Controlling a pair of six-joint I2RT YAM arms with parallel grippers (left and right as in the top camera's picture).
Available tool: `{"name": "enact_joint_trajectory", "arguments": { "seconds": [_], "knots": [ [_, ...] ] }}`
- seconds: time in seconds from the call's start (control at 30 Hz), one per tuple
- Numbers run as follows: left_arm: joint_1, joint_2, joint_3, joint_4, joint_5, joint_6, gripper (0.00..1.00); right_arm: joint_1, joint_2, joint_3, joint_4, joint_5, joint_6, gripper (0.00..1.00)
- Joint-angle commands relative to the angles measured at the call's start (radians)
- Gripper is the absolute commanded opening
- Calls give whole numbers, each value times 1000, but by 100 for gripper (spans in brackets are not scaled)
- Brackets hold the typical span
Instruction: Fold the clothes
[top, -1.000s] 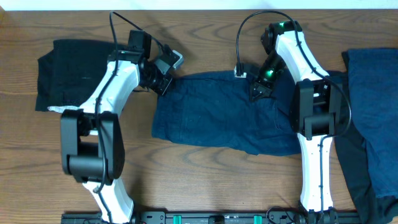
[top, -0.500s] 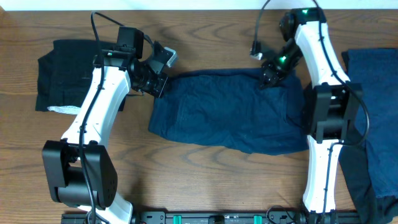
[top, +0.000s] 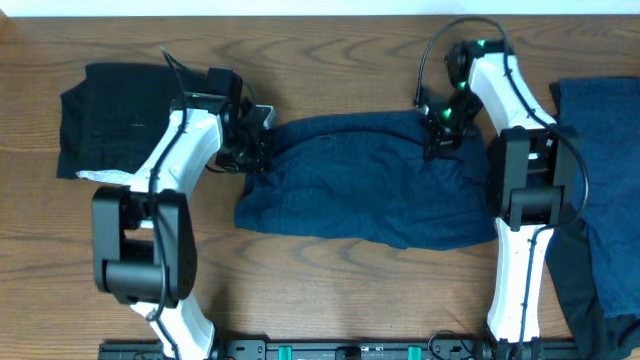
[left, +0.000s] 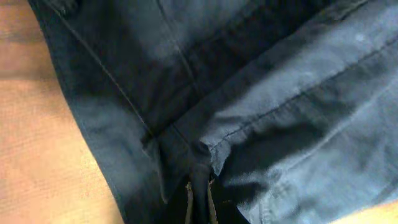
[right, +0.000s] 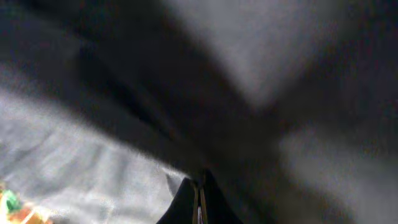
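Wood table (top: 330, 290): navy garment (top: 370, 190), 2 corners in left claw (top: 252, 157), right claw (top: 437, 141).

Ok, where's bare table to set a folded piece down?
Bare table in front of the navy garment, between left arm and right arm, and left front corner. Crowded: black garment far left, piled clothes along the right edge.

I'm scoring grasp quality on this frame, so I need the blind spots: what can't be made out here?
Right wrist view: blurred and dark; how much navy garment the right pincer pinches is unclear.
Left wrist view: the left pincer is mostly cut off by the bottom edge.
Overhead: the blue clothes at right run off the frame edge.
Overhead: the left arm covers part of the black garment.
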Motion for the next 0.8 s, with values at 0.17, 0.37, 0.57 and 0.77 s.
{"name": "enact_joint_trajectory", "arguments": {
  "seconds": [0.17, 0.37, 0.57, 0.77],
  "knots": [
    [6, 132, -6, 138, -95, -32, 6, 8, -18, -195, 281, 83, 48, 1],
    [6, 247, -6, 274, -143, -32, 6, 6, -18, -256, 453, 145, 98, 1],
    [6, 333, -6, 461, -171, -31, 6, 7, -18, -279, 610, 145, 98, 1],
    [6, 338, 1, 579, -223, -24, 6, 2, -18, -279, 749, 145, 106, 1]
  ]
}}
